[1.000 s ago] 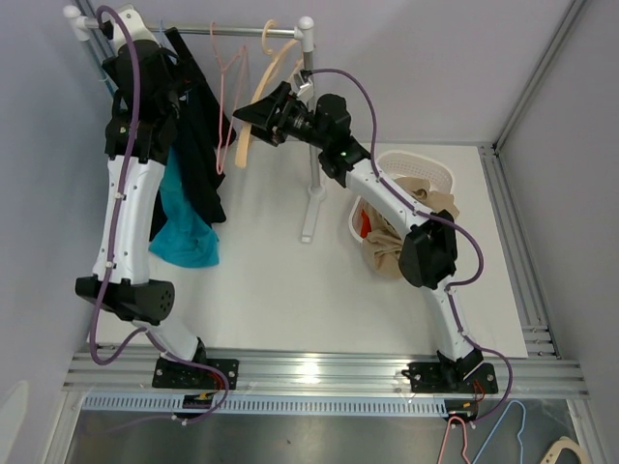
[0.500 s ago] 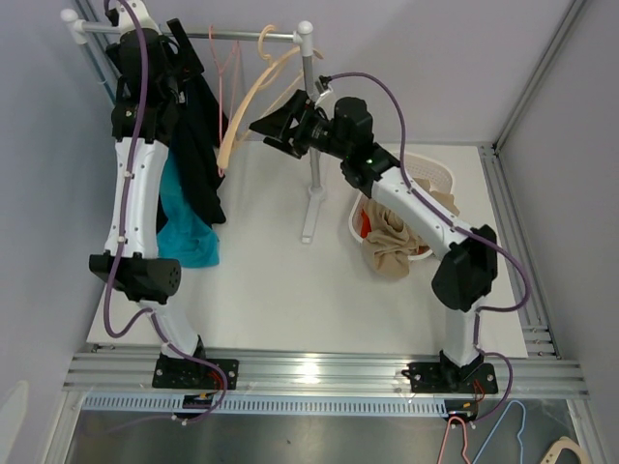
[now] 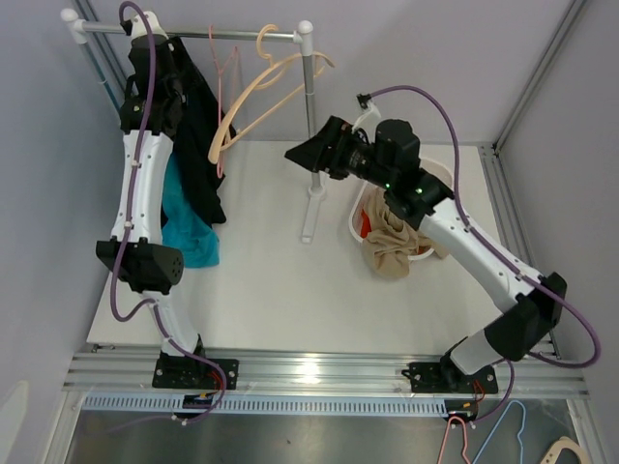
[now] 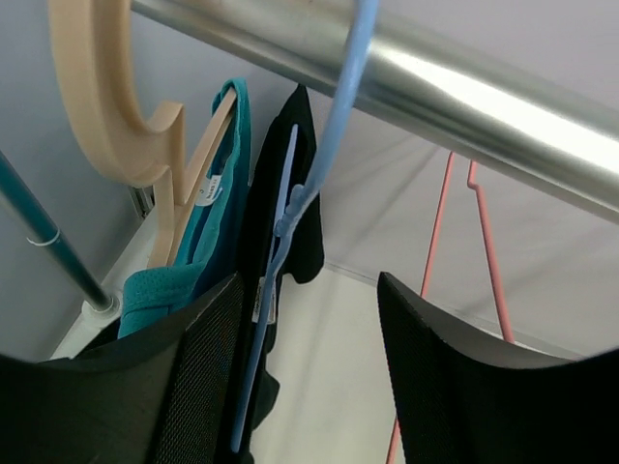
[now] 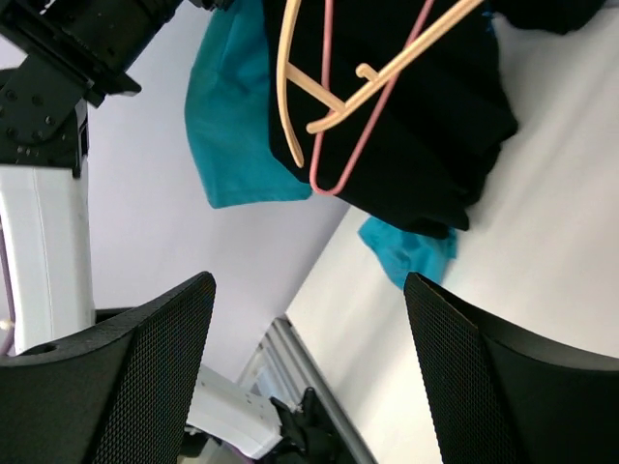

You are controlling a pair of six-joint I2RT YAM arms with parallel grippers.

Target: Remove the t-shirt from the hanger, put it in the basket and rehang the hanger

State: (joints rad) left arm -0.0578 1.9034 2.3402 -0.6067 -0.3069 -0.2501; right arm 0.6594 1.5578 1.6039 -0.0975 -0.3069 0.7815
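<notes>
Two arms have shifted since a second ago. The right gripper (image 3: 304, 155) has drawn back from the rail (image 3: 242, 35) toward mid-frame. It now sits in front of the rack's post and to the left of the basket (image 3: 354, 220), with its fingers spread wide and nothing between them. The beige hanger (image 3: 261, 92) it left behind hangs bare and tilted, swung out from the pink hanger (image 3: 221, 116).

The left gripper (image 3: 176, 53) has moved lower by the rail at upper left. In its wrist view the fingers stand apart, with the blue hanger (image 4: 334, 126) in the gap and not clamped. The black t-shirt (image 3: 198, 145) is still on that hanger, beside the teal garment (image 3: 189, 232).
</notes>
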